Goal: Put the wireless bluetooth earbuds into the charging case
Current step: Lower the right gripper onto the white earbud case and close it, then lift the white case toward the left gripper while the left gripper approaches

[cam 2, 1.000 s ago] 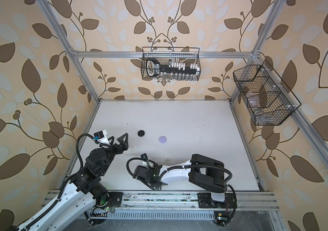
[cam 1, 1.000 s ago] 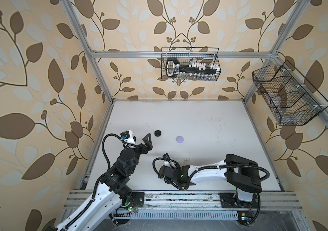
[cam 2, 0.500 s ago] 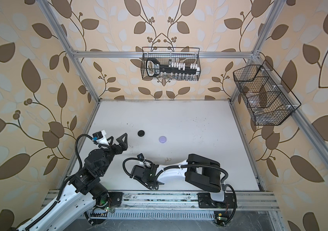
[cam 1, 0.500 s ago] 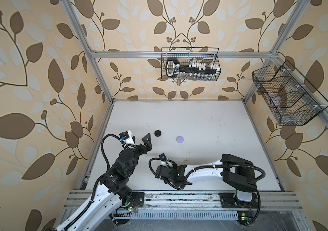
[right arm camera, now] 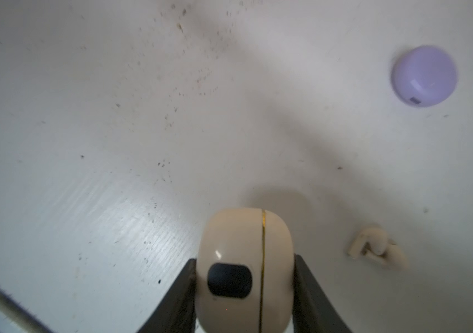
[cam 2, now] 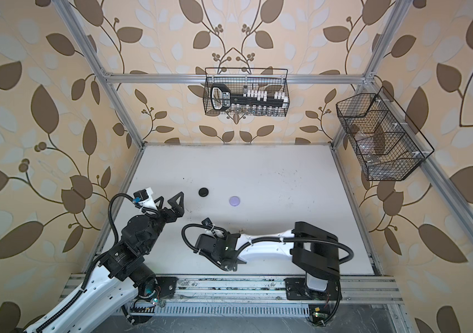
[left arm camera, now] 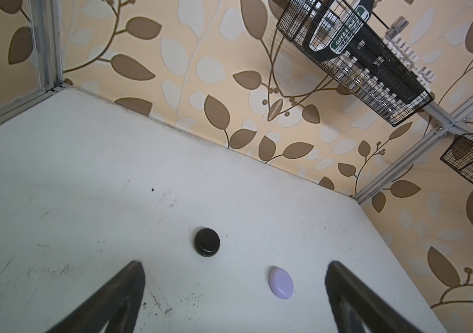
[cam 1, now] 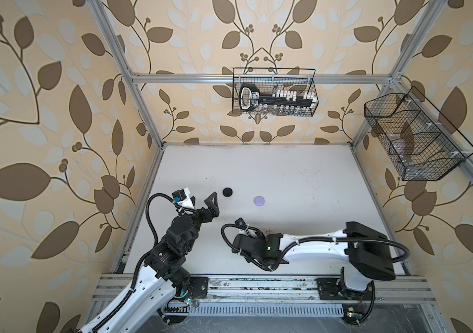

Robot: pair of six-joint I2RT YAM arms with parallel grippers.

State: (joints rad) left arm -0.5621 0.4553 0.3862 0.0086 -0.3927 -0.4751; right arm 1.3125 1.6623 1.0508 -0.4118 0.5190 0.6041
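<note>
**Cream, lavender and black on white**

Cream case, with a thin gold line down it and a black oval patch. Black fingers. Cream earbuds too! Lavender case, glossy black case, white tabletop flecked dark. Arms white and black. Wallpaper: beige, with brown and pale leaves. Black wire baskets.

I've closed the right gripper onto the cream charging case; in both top views its elbow, lower right, has swung rightward.
</note>
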